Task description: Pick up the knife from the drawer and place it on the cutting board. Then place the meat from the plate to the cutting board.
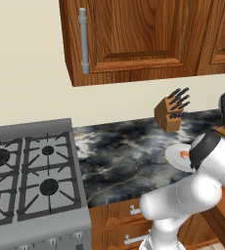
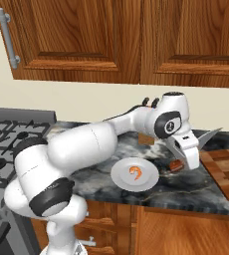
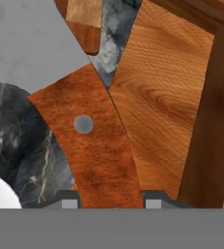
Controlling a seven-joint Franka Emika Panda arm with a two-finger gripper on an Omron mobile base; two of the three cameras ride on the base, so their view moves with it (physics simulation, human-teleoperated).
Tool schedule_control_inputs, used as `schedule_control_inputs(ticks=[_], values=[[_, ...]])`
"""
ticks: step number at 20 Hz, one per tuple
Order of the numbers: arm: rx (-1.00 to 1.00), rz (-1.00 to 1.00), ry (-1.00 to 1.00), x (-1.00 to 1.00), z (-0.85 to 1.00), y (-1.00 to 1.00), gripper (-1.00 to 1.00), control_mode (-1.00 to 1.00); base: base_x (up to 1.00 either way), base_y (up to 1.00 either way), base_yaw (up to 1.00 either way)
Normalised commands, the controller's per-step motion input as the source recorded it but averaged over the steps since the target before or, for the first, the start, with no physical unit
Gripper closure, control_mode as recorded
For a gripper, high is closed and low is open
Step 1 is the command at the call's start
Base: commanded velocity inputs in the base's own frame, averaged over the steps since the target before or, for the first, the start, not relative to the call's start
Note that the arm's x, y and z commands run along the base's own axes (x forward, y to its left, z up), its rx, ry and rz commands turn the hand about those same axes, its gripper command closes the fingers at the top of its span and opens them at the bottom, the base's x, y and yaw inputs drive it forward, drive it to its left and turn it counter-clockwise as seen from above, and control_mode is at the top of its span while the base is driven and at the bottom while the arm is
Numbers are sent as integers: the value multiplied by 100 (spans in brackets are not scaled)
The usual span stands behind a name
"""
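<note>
My gripper (image 2: 184, 153) hangs over the dark marble counter, between the plate and the cutting board, shut on the knife. The knife's reddish-brown handle (image 3: 92, 146) fills the middle of the hand view and runs down between my gripper (image 3: 109, 200) tips. Its silver blade (image 2: 206, 137) sticks up and to the right, toward the board. The cutting board (image 2: 227, 170), in light and dark brown blocks, lies at the counter's right end. Left of the gripper sits the round white plate (image 2: 135, 175) with the small orange meat (image 2: 135, 172) on it. The drawer (image 3: 162, 97) stands open below, its wooden floor showing.
A wooden knife block (image 1: 170, 113) with black handles stands at the back wall behind the arm. The gas stove (image 1: 26, 176) takes up the counter's left. Wooden wall cabinets (image 2: 136, 40) hang overhead. Narrower drawers (image 1: 129, 211) sit under the counter edge.
</note>
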Motion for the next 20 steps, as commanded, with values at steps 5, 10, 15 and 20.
schedule_control_inputs(ticks=[5, 10, 15, 20], values=[[0, 0, 4, 16, -5, -6, 100, -100, 0, 0, 0], [1, 0, 14, 35, -4, -31, 100, -100, 0, 0, 0], [0, 0, 17, 30, 0, -25, 100, -100, 0, 0, 0], [6, 0, 5, 7, -3, -53, 100, -100, 0, 0, 0]])
